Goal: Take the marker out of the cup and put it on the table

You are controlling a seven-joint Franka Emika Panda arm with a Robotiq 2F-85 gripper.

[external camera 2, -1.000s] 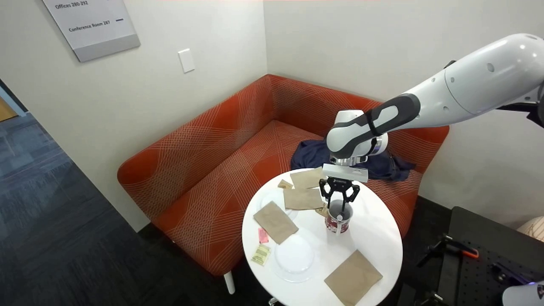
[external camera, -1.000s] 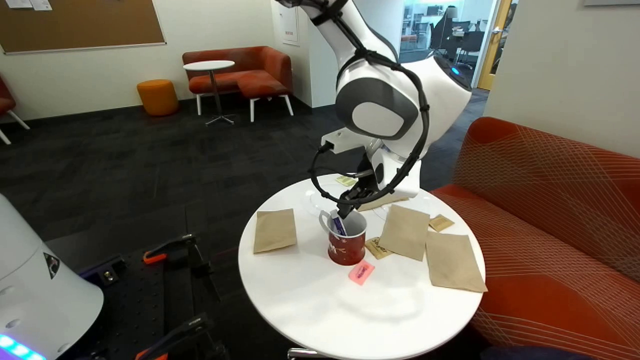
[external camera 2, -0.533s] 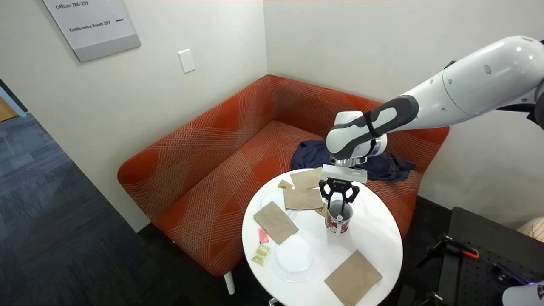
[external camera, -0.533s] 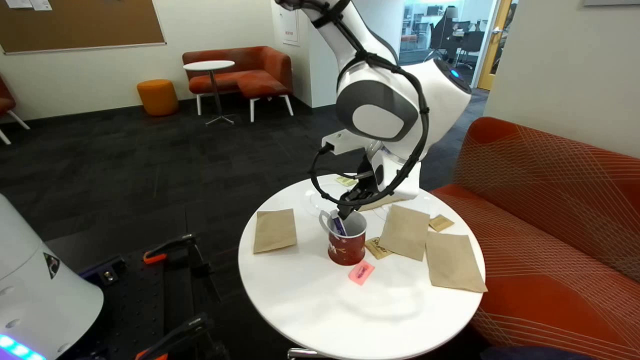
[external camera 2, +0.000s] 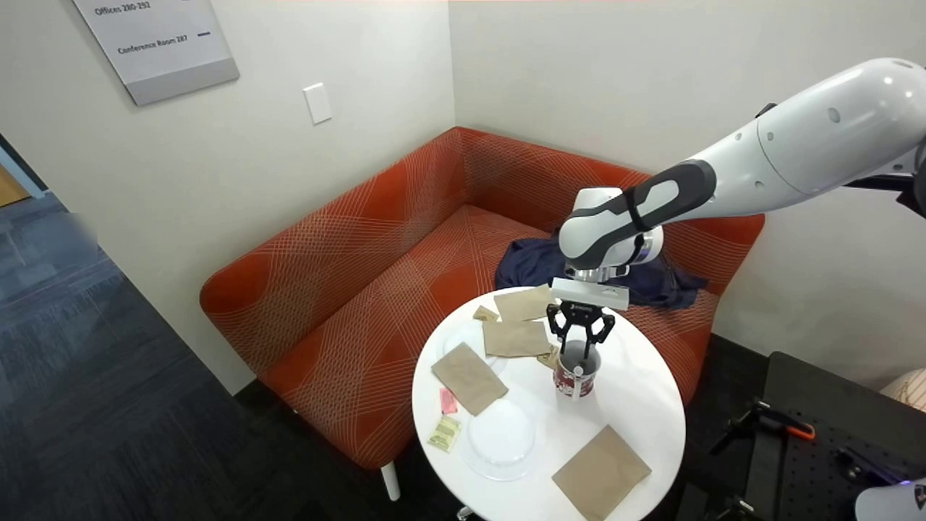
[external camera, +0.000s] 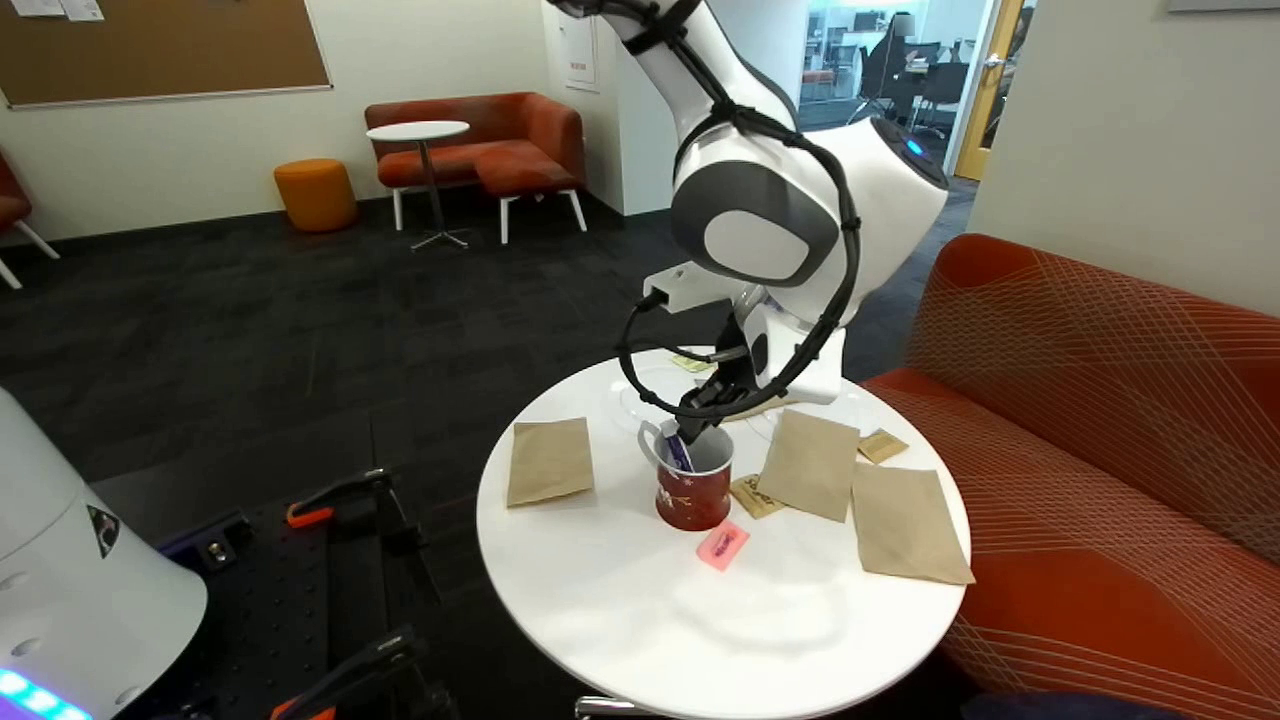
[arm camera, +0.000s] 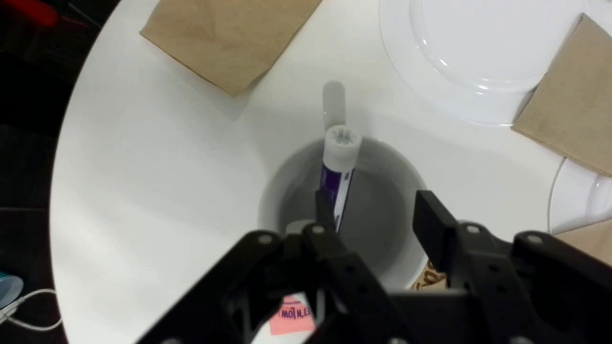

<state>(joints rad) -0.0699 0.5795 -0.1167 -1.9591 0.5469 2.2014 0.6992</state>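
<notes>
The cup (external camera: 693, 503), dark red outside and white inside, stands upright on the round white table (external camera: 600, 600); the cup (external camera 2: 562, 385) also shows in an exterior view. The marker (external camera: 679, 453), purple with a white end, leans inside the cup on the handle side. In the wrist view the marker's white end (arm camera: 340, 155) rises at the cup's rim (arm camera: 272, 196). My gripper (arm camera: 373, 203) is open and holds nothing, low over the cup. One finger overlaps and hides the marker's lower part; the other is over the opposite rim. Whether a finger touches the marker, I cannot tell.
Tan paper squares (external camera: 550, 460) lie around the cup. A pink packet (external camera: 723, 545) lies close to its base. Clear plastic plates (external camera 2: 500, 441) lie on the table. A red sofa (external camera 2: 376, 318) borders the table, with dark blue cloth (external camera 2: 524, 262) on it.
My gripper has shifted very slightly over the cup, a little to the right in an exterior view. The cup and the marker have not moved.
</notes>
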